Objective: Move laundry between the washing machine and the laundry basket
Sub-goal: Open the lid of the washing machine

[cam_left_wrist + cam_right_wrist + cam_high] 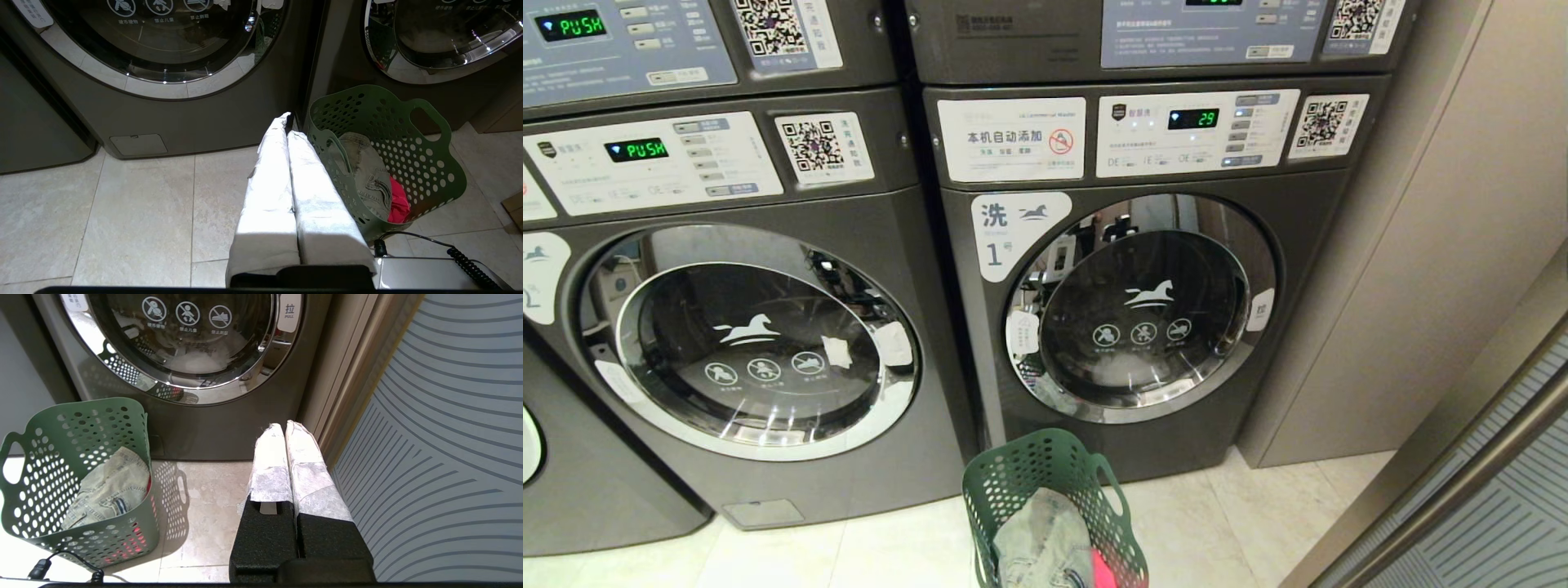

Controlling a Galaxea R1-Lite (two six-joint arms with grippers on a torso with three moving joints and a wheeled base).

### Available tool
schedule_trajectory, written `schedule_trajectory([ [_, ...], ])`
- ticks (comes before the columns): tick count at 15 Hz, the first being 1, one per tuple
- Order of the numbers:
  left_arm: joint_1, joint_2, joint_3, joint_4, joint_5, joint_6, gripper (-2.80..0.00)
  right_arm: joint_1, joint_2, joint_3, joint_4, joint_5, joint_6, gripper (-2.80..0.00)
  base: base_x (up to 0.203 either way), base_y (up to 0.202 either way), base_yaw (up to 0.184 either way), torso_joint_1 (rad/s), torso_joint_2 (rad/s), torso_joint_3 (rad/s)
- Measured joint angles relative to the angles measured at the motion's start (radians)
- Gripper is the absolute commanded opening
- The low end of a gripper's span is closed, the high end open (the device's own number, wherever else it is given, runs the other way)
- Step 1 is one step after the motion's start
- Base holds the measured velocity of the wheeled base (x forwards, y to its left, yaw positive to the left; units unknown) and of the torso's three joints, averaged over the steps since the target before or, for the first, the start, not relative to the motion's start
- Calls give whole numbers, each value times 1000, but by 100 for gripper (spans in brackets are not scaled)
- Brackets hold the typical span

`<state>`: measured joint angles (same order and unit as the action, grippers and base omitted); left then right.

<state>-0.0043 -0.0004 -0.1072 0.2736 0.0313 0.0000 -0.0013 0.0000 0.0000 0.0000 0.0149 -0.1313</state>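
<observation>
Head view, washer point(752, 343): stood left of the machine marked 1 point(1127, 310), its round door closed.
Head view, basket point(1054, 506): sat on the tiled floor point(898, 555) before the gap between the two machines, with jeans point(1041, 543) and a pink item point(1104, 567) inside.
Left wrist view, left gripper point(288, 122): fingers pressed together, empty, well above the floor just beside the basket point(408, 163).
Right wrist view, right gripper point(284, 428): fingers clenched on nothing, in front of the machine marked 1 point(212, 416); basket point(61, 457) well apart.
</observation>
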Motion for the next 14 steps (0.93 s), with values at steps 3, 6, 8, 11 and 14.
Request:
schedule_trajectory([
  [3, 0, 0, 0, 0, 0, 0, -280, 0, 0, 0, 0, -1, 0, -280, 0, 0, 0, 0, 0, 0],
  [6, 0, 0, 0, 0, 0, 0, -280, 0, 0, 0, 0, 1, -1, -280, 0, 0, 0, 0, 0, 0],
  [8, -1, 0, 0, 0, 0, 0, -280, -1, 0, 0, -1, 1, -2, -280, 2, -1, 39, 4, 1, 1],
  [11, 0, 0, 0, 0, 0, 0, -280, -1, 0, 0, 0, 0, 0, -280, 6, -7, 180, 2, 1, 8],
  [14, 0, 0, 0, 0, 0, 0, -280, 0, 0, 0, 0, -1, 0, -280, 1, -8, 203, 2, -2, 2],
])
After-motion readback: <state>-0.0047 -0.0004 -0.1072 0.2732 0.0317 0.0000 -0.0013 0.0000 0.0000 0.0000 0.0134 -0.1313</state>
